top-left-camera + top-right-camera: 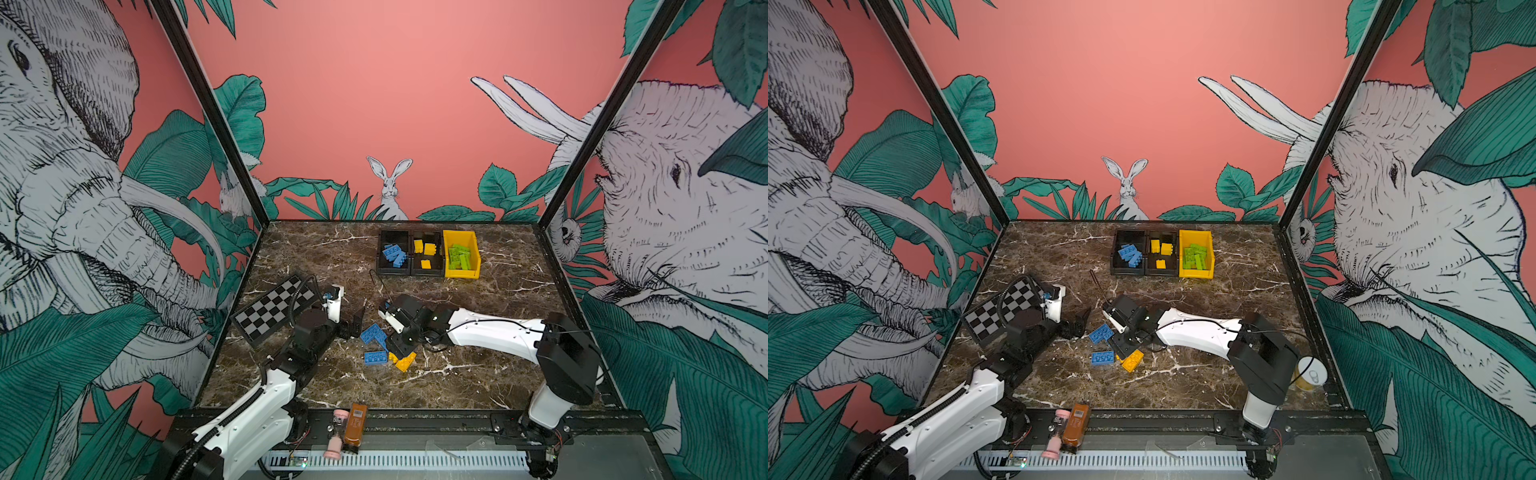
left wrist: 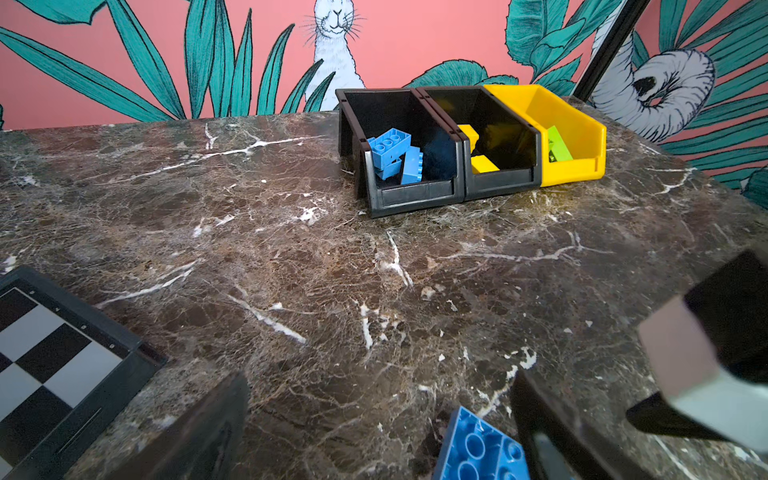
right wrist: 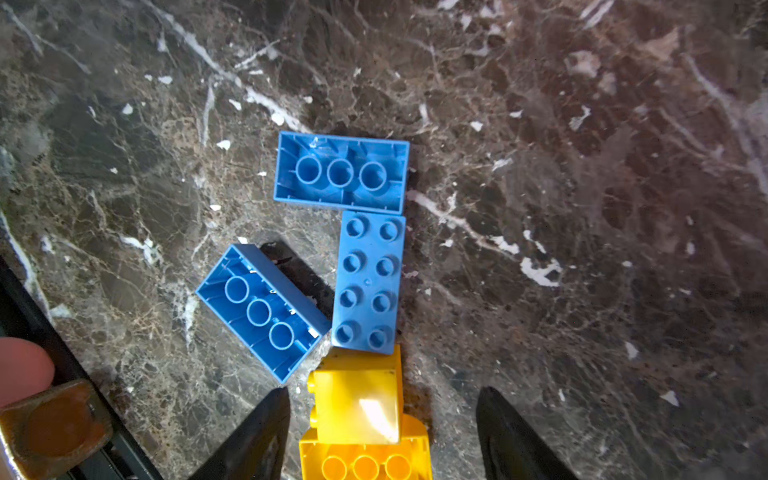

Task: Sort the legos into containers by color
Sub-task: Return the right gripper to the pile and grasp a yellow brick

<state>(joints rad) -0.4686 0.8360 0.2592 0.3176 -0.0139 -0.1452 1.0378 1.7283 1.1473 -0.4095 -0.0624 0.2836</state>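
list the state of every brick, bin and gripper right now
left black bin, holds blue bricks
middle black bin, holds yellow bricks
yellow bin, holds green bricks
loose blue bricks, on table, two upside down
loose yellow bricks, on table, ungripped
left gripper, open, empty
right gripper, open around loose yellow bricks

1. Tabletop (image 1: 478, 374): dark brown marble pattern with white veins.
2. Left bin (image 1: 392, 272): black, holding blue bricks (image 1: 394, 253).
3. Middle bin (image 1: 426, 272): black, holding yellow bricks (image 1: 430, 248).
4. Right bin (image 1: 461, 273): yellow, holding lime green bricks (image 1: 459, 257).
5. Loose blue bricks (image 3: 368, 282): three, one plain shade. Loose yellow bricks (image 3: 357, 409): two.
6. Checkerboard (image 1: 270, 309): black and pale grey squares, black frame.
7. Bottle (image 1: 356, 428): brown.
8. Walls (image 1: 374, 104): salmon pink, with teal leaves (image 1: 241, 108), black-and-white elephants (image 1: 62, 187) and a white rabbit (image 1: 390, 187).
9. Left arm (image 1: 266, 399) and right arm (image 1: 494, 332): white shells, black joints.
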